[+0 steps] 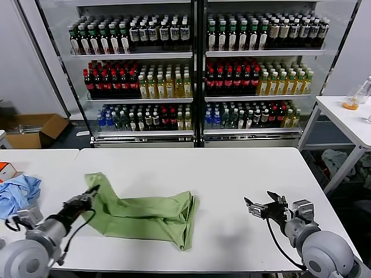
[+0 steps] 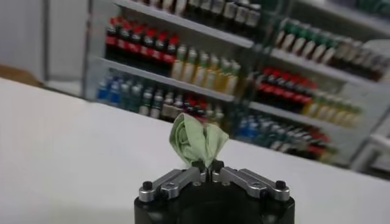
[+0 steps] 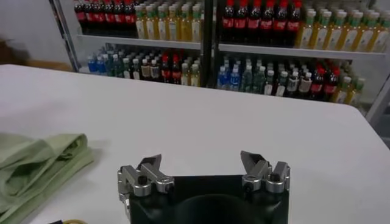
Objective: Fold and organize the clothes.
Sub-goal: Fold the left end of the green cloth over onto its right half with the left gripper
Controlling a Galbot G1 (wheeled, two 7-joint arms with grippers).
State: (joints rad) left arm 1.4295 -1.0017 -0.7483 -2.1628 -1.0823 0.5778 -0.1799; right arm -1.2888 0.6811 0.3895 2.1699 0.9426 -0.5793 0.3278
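Note:
The light green shirt (image 1: 145, 209) lies crumpled lengthwise on the white table (image 1: 220, 174), left of centre. My left gripper (image 1: 93, 191) is shut on the shirt's left end and lifts it well off the table. In the left wrist view a bunch of green fabric (image 2: 196, 141) stands up from my closed left gripper (image 2: 209, 167). My right gripper (image 1: 255, 207) is open and empty above the table at the right front, well apart from the shirt. The right wrist view shows my right gripper (image 3: 201, 163) wide open, with the shirt's folded end (image 3: 42, 161) off to one side.
A light blue cloth (image 1: 17, 194) lies on a second table at the far left, beside an orange box (image 1: 6, 171). Drink coolers (image 1: 197, 69) full of bottles stand behind the table. Another white table (image 1: 353, 119) is at the far right.

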